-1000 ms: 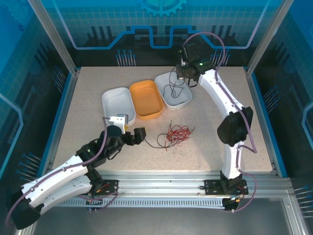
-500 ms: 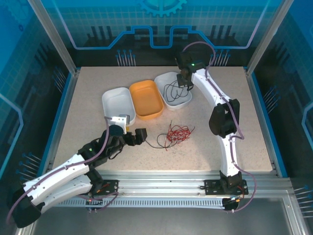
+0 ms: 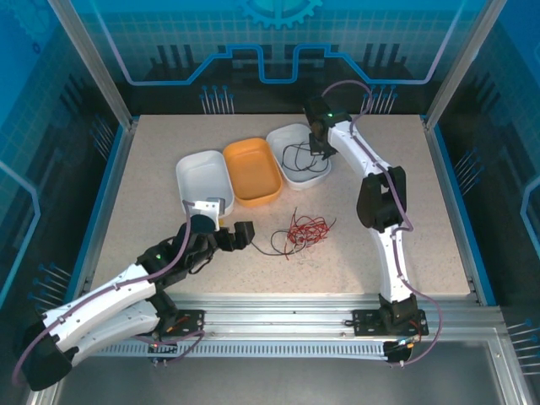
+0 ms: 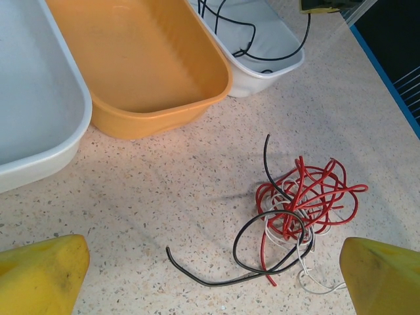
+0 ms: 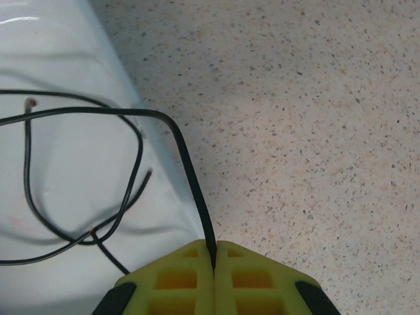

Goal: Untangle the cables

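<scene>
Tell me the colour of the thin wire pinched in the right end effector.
Black: the thin black wire shows best in the right wrist view.

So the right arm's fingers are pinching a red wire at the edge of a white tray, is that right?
Not quite. The wire pinched in the right arm's fingers is black, not red; the right wrist view shows it running from them into the white tray.

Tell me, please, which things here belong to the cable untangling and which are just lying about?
Belong to the job: red cable, white cable and black cable tangled on the table; second black cable, pinched by the right gripper, in the right white tray.
Lying about for now: orange tray, left white tray, both empty.
</scene>
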Robot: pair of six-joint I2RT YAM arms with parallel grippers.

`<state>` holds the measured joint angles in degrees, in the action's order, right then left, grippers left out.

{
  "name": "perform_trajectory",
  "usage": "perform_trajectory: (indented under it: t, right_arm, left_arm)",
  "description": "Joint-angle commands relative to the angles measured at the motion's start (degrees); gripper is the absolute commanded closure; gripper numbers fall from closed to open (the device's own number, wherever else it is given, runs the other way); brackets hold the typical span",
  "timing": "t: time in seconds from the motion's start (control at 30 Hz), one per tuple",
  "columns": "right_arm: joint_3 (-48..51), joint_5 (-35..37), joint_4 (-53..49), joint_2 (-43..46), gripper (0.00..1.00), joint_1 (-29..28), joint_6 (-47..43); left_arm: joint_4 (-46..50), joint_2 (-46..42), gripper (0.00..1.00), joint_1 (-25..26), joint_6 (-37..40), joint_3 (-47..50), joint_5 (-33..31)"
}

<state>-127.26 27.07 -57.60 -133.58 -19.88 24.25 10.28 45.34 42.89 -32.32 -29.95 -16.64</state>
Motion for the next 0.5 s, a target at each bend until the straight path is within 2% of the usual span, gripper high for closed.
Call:
perform_trajectory:
  t: [0.0,0.37,0.47]
  right_arm:
    - [3.6,0.2,2.3,2.5,1.00,0.7,4.5]
    - [10.6,-2.7,9.8,5.1,1.00,-1.1,7.6]
    - [10.5,-3.4,10.4,4.9,0.96,-1.8,7.6]
  left_arm:
    - [-0.5,0.1,0.01,-0.3,-1.1,-0.3,1.2]
    - [-1.2,0.7,0.01,-0.4,-0.9,-0.1,1.7]
    - [-1.6,1.5,0.01,-0.3,-0.7,-0.5,2.3]
